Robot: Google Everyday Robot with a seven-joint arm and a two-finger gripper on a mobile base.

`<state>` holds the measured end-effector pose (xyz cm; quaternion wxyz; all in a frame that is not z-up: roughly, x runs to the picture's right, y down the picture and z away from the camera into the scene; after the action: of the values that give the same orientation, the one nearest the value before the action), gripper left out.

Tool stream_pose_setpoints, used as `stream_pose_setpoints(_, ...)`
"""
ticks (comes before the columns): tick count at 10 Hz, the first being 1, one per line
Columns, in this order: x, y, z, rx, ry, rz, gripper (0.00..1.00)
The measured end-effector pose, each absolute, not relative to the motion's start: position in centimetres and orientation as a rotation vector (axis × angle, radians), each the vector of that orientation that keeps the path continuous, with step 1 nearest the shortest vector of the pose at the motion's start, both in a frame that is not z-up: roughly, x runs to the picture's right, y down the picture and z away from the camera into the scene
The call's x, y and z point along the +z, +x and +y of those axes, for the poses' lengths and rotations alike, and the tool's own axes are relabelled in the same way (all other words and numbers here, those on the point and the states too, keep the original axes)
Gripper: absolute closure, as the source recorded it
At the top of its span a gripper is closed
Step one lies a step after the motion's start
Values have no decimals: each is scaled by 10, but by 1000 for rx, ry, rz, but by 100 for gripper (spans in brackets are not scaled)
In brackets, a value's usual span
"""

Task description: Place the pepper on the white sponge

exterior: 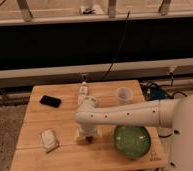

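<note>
Round green bowl (132,141), mottled interior, sits on the slatted wooden table (65,161). Small white cup (123,94) stands behind it, contents indeterminate. Flat, rounded-corner white sponge (49,140) lies front-left. Gripper (87,136) points down at the tabletop near the sponge's right side; it is open. The pepper is not discernible.

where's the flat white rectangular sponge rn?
Camera view: the flat white rectangular sponge lies front-left on the wooden table, below the black phone, just image-left of the gripper.
</note>
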<state>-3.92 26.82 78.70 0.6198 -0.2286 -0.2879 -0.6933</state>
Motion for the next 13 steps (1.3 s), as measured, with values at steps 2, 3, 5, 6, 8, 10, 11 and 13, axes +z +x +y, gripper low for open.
stream_pose_setpoints(2, 795, -39, 263, -1594, -526, -649, 22)
stream_pose_setpoints(3, 798, -40, 261, -1596, -528, -643, 29)
stream_pose_setpoints(5, 805, -39, 255, -1596, -533, -630, 51)
stream_pose_setpoints(6, 808, -39, 253, -1597, -534, -627, 59)
stream_pose_setpoints(8, 812, -38, 250, -1595, -539, -625, 81)
stream_pose_setpoints(10, 812, -35, 246, -1601, -539, -618, 98)
stream_pose_setpoints(11, 806, -43, 244, -1621, -532, -619, 100)
stream_pose_setpoints(13, 798, -64, 235, -1658, -518, -607, 100)
